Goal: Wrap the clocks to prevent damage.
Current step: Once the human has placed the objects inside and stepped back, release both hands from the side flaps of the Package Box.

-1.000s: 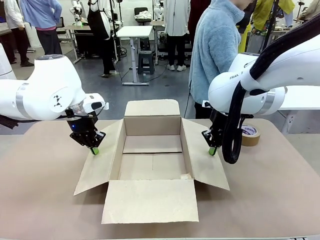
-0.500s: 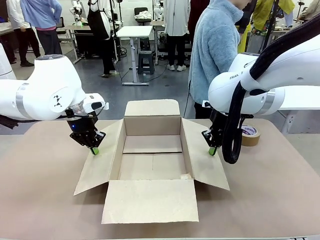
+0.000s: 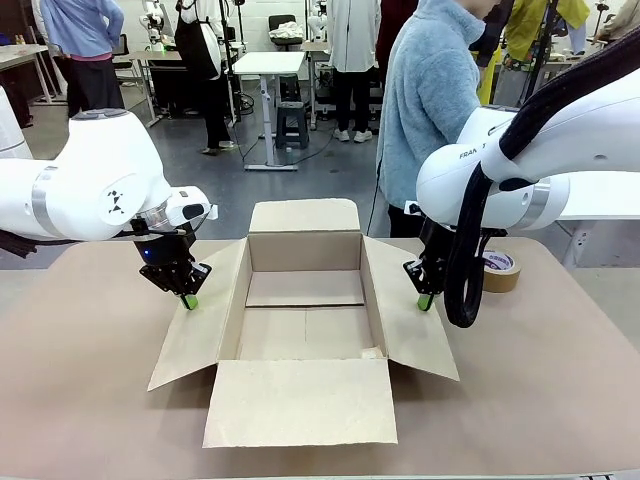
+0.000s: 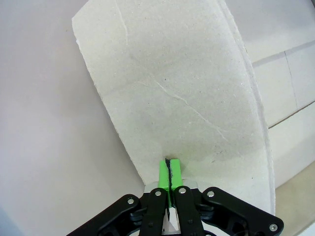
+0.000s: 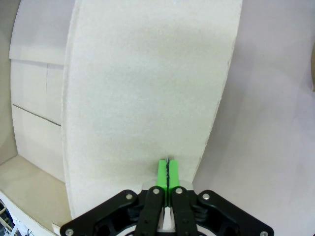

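Both pinched closed on nothing: left gripper [image 3: 190, 300] and right gripper [image 3: 426, 301], tips down on the box's [image 3: 305, 252] left flap [image 3: 195, 335] and right flap [image 3: 415, 335]. Box floor is bare, clocks not in it. Risk: the left tip sits near the flap edge and may slip off. The flap then springs up and the box shifts toward the tape roll [image 3: 499, 270].

Left pincer [image 3: 190, 301] closed, tip down; right pincer [image 3: 426, 301] likewise closed

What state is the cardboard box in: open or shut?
Open. The cardboard box has all four flaps splayed outward, its inner floor showing.
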Action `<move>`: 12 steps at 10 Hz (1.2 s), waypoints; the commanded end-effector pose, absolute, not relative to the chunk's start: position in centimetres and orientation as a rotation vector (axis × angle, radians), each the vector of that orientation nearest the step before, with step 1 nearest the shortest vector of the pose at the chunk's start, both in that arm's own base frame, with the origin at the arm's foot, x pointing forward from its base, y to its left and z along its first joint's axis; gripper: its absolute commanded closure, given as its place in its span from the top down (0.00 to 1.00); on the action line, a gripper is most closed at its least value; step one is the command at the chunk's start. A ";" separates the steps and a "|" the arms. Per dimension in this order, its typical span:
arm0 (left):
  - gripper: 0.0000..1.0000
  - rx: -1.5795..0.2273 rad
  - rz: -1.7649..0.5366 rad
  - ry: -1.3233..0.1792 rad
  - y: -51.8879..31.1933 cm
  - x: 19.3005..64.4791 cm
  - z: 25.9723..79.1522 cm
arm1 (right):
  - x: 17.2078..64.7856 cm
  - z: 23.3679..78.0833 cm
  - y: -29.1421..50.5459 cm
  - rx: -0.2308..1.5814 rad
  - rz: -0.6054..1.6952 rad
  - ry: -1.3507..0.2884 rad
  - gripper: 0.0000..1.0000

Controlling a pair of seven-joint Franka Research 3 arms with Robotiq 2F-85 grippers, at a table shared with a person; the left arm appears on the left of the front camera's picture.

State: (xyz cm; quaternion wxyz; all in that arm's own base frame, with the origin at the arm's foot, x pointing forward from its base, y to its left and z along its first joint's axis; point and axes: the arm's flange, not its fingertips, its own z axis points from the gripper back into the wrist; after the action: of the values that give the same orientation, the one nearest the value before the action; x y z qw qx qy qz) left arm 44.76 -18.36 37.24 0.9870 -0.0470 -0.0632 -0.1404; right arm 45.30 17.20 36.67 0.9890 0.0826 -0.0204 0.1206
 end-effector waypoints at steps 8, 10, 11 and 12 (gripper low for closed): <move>0.01 -0.083 -0.272 -0.124 -18.3 44.7 37.2 | 45.2 36.7 17.3 0.166 0.243 -0.039 0.01; 0.01 -0.083 -0.272 -0.124 -18.3 44.7 37.2 | 45.2 36.7 17.3 0.166 0.243 -0.039 0.01; 0.01 -0.083 -0.272 -0.124 -18.3 44.7 37.2 | 45.2 36.7 17.3 0.166 0.243 -0.039 0.01; 0.01 -0.083 -0.272 -0.124 -18.3 44.7 37.2 | 45.2 36.7 17.3 0.166 0.243 -0.039 0.01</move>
State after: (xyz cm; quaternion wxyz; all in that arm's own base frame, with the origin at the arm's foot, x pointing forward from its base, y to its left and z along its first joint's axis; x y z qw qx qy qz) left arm 44.75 -18.36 37.24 0.9870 -0.0470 -0.0632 -0.1404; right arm 45.30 17.19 36.67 0.9890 0.0826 -0.0204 0.1206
